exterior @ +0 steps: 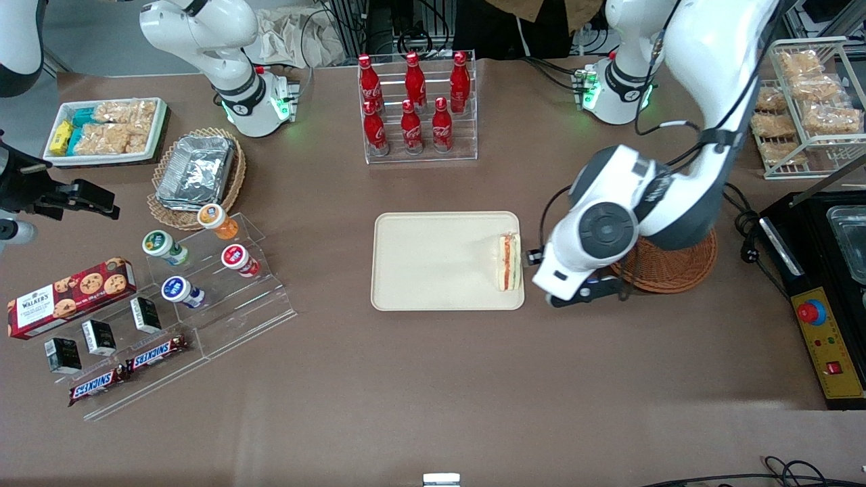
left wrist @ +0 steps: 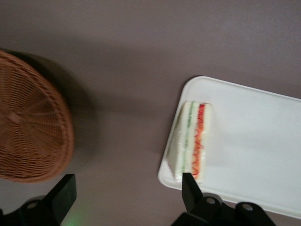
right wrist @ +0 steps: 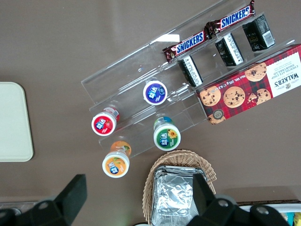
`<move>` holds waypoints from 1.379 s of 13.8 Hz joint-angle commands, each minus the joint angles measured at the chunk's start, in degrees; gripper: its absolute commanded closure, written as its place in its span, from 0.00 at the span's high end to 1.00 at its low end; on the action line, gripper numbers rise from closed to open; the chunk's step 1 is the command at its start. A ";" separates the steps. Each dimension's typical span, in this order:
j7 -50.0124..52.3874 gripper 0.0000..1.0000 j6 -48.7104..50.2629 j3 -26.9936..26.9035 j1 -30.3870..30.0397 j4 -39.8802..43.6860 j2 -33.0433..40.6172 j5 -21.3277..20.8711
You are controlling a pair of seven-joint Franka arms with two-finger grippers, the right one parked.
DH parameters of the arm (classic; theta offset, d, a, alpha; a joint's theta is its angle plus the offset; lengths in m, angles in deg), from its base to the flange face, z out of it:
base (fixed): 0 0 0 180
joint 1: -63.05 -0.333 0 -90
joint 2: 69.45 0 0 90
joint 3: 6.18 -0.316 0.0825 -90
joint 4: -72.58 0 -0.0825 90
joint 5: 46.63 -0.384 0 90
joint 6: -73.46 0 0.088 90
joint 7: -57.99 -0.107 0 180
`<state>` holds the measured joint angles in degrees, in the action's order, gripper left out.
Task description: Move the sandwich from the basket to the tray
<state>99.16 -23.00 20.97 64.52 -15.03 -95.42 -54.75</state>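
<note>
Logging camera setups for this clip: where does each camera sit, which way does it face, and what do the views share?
Front view: high, facing both arms; tray, sandwich, basket, gripper between tray and basket.
Left wrist view: looks down past open fingers at sandwich, tray, basket.
Right wrist view: looks down past parked fingers at the snack display.
Shared: all show the tray.

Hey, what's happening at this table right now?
The sandwich lies on the tray, at the tray's edge nearest the basket, which looks empty. The working arm's gripper hangs open above the bare table between basket and tray, holding nothing. So the sandwich already seems to be delivered.
</note>
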 commanded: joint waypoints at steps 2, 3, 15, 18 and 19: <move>-11.43 1.00 2.42 0.19 -7.69 -4.58 7.14 -0.85; -14.34 1.00 2.86 0.10 -9.54 -5.63 8.99 -0.93; -45.11 1.00 3.39 -28.81 -1.21 -8.55 24.20 6.45; -46.18 1.00 3.92 -30.22 -1.47 -6.09 24.91 7.23; -46.53 1.00 3.92 -30.22 -1.56 -5.13 24.91 7.15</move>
<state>53.71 -19.76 -8.60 62.16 -21.44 -71.32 -48.33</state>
